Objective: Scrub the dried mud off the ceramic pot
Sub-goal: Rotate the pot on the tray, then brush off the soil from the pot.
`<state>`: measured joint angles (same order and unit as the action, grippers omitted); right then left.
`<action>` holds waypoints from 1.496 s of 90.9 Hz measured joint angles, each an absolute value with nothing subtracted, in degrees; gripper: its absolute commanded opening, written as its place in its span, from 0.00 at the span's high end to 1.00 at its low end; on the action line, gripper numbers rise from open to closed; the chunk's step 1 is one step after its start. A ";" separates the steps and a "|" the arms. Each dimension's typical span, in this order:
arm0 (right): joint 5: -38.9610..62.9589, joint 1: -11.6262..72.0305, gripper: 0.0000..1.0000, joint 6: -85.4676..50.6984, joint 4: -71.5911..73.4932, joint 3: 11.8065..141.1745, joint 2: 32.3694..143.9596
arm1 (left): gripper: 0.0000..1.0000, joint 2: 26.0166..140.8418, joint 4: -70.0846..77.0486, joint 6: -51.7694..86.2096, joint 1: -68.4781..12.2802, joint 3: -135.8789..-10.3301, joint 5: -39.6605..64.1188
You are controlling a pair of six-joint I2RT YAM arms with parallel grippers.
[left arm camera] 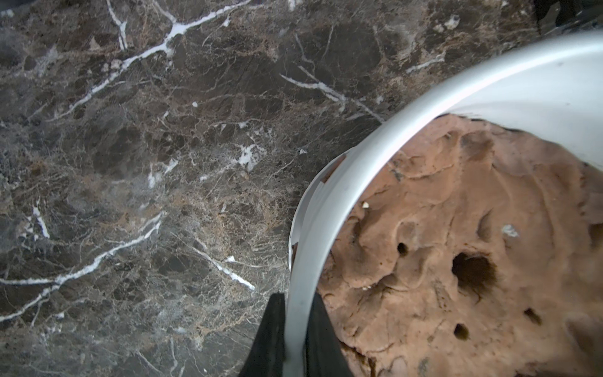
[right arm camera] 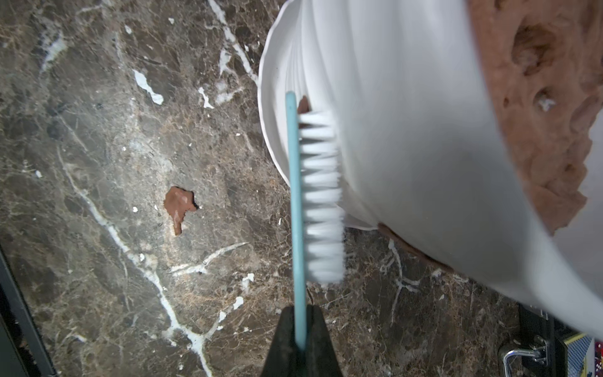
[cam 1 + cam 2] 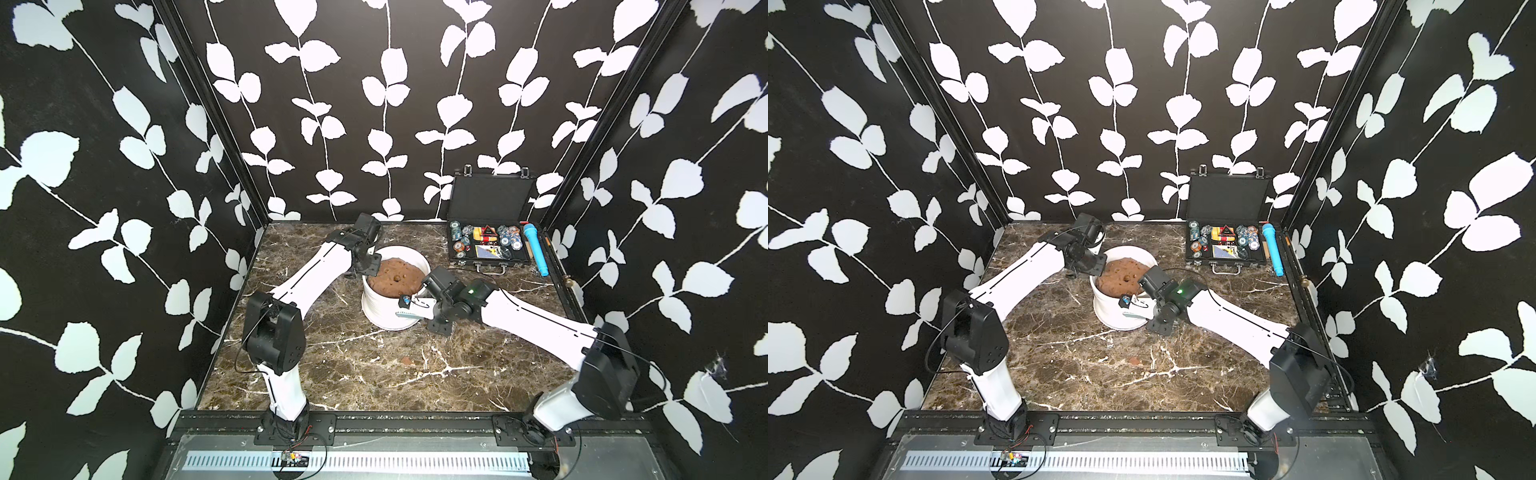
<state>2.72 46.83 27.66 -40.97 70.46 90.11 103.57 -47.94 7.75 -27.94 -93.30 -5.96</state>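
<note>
The white ceramic pot (image 3: 388, 309) (image 3: 1119, 316) stands mid-table, filled with a domed brown mass (image 3: 397, 276) (image 1: 456, 261). My left gripper (image 3: 368, 266) (image 1: 297, 297) is shut on the pot's rim (image 1: 329, 209), one finger outside and one inside. My right gripper (image 3: 424, 306) (image 2: 301, 308) is shut on a teal brush (image 2: 295, 196) (image 3: 409, 311). Its white bristles (image 2: 321, 196) press against the pot's outer wall (image 2: 408, 130). A blotch of dried mud (image 2: 303, 104) shows on the wall at the brush tip. A loose mud flake (image 2: 179, 205) (image 3: 407, 360) lies on the marble.
An open black case of chips (image 3: 490, 245) (image 3: 1225, 245) sits at the back right, with a blue cylinder (image 3: 536, 249) beside it. The marble table (image 3: 353, 374) is walled in on three sides. The case's handle (image 2: 522, 355) is close to the right wrist.
</note>
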 measured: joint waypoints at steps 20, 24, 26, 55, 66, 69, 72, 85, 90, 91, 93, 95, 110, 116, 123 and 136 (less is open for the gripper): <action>3.84 47.00 1.00 28.34 -39.59 70.13 93.49 | 1.00 104.51 -48.05 5.89 -27.57 -94.48 -5.08; 3.99 47.22 1.00 28.34 -39.57 70.13 93.54 | 1.00 104.73 -48.10 5.52 -27.55 -94.74 -5.02; 4.05 47.44 1.00 28.34 -39.57 70.13 93.54 | 1.00 104.88 -48.12 5.28 -27.55 -94.89 -5.02; 2.31 50.50 1.00 28.97 -43.75 64.51 89.84 | 1.00 107.61 -48.53 -0.73 -25.80 -98.74 -2.52; 2.52 50.46 1.00 28.77 -44.27 64.12 88.58 | 1.00 108.03 -48.60 -2.22 -25.39 -99.37 -1.56; 2.87 50.46 1.00 28.71 -43.97 64.36 88.27 | 1.00 108.07 -48.62 -2.35 -25.34 -99.39 -1.26; 3.29 50.46 1.00 28.58 -43.66 64.97 88.03 | 1.00 108.09 -48.62 -2.42 -25.34 -99.42 -1.08; 4.64 50.48 1.00 27.16 -41.74 70.72 88.82 | 1.00 108.25 -48.84 -2.42 -25.30 -99.63 -0.80; 4.69 50.54 1.00 26.39 -40.77 73.23 90.06 | 1.00 108.31 -48.90 -2.44 -25.30 -99.72 -0.71; 4.71 50.59 1.00 26.17 -40.69 73.73 90.45 | 1.00 108.31 -48.93 -2.44 -25.30 -99.74 -0.69; 4.69 50.59 1.00 25.93 -40.53 74.70 91.20 | 1.00 108.31 -48.93 -2.44 -25.28 -99.74 -0.67; 4.58 50.61 1.00 25.61 -40.23 75.53 92.03 | 1.00 108.33 -48.93 -2.44 -25.28 -99.74 -0.62; 3.29 50.68 1.00 22.39 -39.57 78.00 97.69 | 1.00 108.64 -48.95 -2.85 -25.21 -100.16 -0.14; 2.81 50.76 1.00 21.23 -40.21 78.76 99.48 | 1.00 108.64 -48.95 -2.90 -25.19 -100.16 0.10; 2.15 50.94 1.00 20.38 -41.32 79.75 101.06 | 1.00 108.64 -48.93 -2.96 -25.19 -100.16 0.19; 0.73 51.24 1.00 19.38 -42.52 79.22 102.06 | 1.00 108.64 -48.93 -3.11 -25.19 -100.18 0.21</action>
<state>0.73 51.24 19.38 -42.52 79.22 102.06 108.64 -48.93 -3.11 -25.19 -100.18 0.21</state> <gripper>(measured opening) 0.063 0.115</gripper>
